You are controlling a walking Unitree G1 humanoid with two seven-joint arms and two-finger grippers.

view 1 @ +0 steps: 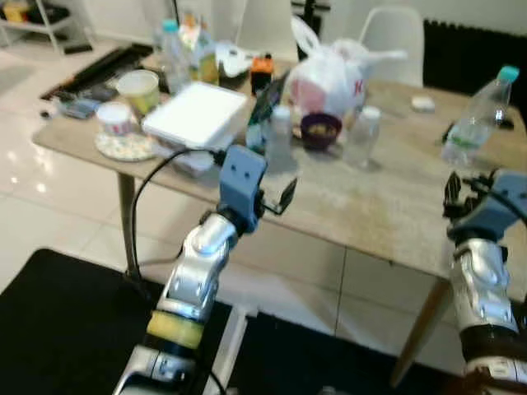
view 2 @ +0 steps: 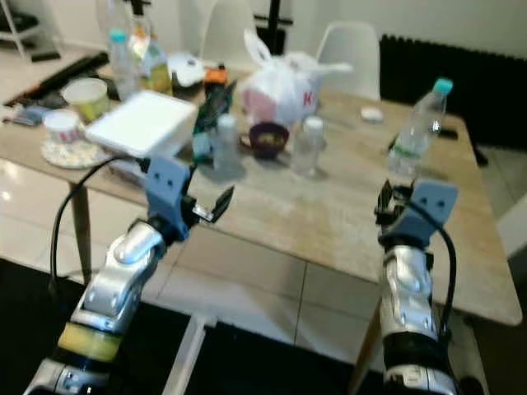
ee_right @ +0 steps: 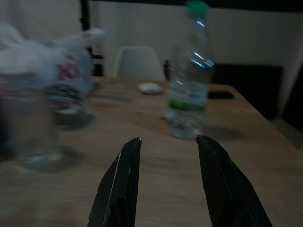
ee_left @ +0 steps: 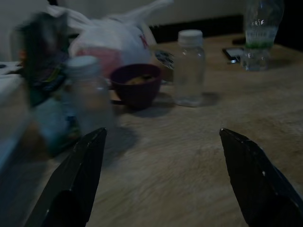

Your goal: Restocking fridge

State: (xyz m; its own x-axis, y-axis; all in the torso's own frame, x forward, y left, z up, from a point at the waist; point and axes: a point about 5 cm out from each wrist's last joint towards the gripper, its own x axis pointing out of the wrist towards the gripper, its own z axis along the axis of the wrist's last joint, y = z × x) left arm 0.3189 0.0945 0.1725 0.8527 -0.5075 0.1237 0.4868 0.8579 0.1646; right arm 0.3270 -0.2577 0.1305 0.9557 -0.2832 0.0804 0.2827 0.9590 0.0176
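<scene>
Left wrist view: left gripper spread wide and empty, raised at the near table edge, aimed toward a small clear bottle beside a purple bowl; likely lining up a pick for the fridge. Further left, white box, cups, a blurred dark packet (contents unclear) crowding the approach. Behind, knotted plastic bag. Right: right gripper parted, empty, facing the green-capped water bottle, well apart.
</scene>
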